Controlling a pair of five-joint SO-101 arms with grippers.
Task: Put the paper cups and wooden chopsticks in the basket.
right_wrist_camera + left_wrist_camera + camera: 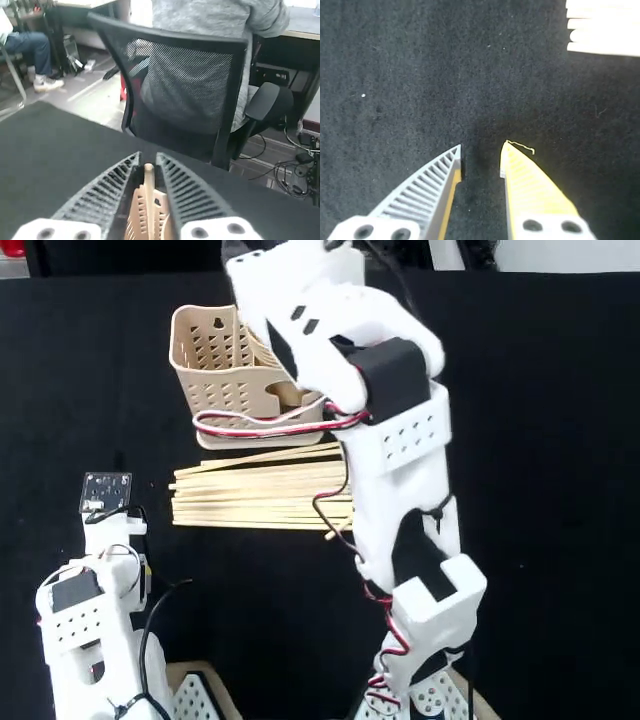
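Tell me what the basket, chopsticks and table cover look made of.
Basket: likely moulded plastic, beige and matte; thin walls with regular rows of holes.
Chopsticks: bare pale wood, apparently unvarnished; dull, uniform straight sticks.
Table cover: probably black cloth or felt; fuzzy surface with lint specks, no shine.

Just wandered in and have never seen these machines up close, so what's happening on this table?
Two white robot arms are working at a black table. The right arm's tool is shut on one thin wooden chopstick, held above the beige perforated plastic basket. A pile of loose wooden chopsticks lies on the table just beside the basket. The left arm's tool hangs open, low over the table near that pile's ends, holding nothing.
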